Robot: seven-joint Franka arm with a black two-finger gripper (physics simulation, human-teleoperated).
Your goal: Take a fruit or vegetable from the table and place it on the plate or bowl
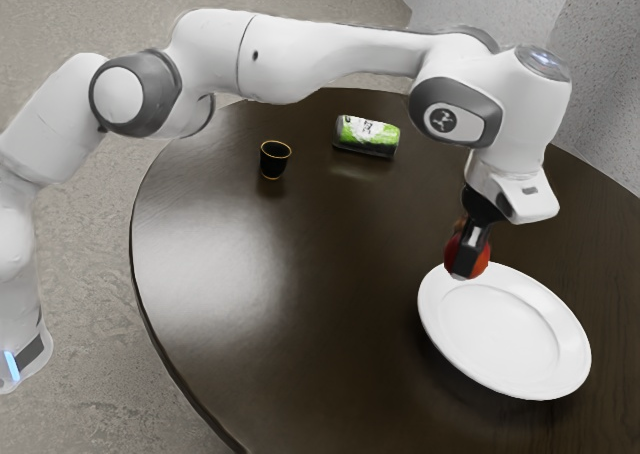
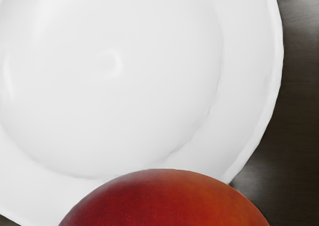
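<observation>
White arm [image 1: 330, 49] — grey joints [image 1: 155, 92], black gripper [image 1: 468, 264], blue base light [image 1: 10, 362].

Black cup [image 1: 275, 159] upright on dark round table [image 1: 300, 304]. Green can [image 1: 367, 134] on its side nearby, toward far edge.

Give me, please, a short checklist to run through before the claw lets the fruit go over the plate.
1. Grip: claw shut on fruit: ok.
2. Fruit above plate: ok, though near its rim rather than its centre.
3. Plate flat on table: ok.
4. Gap between fruit and plate small enough for a gentle drop: cannot tell.
5. The cup and can far from plate: ok.
</observation>
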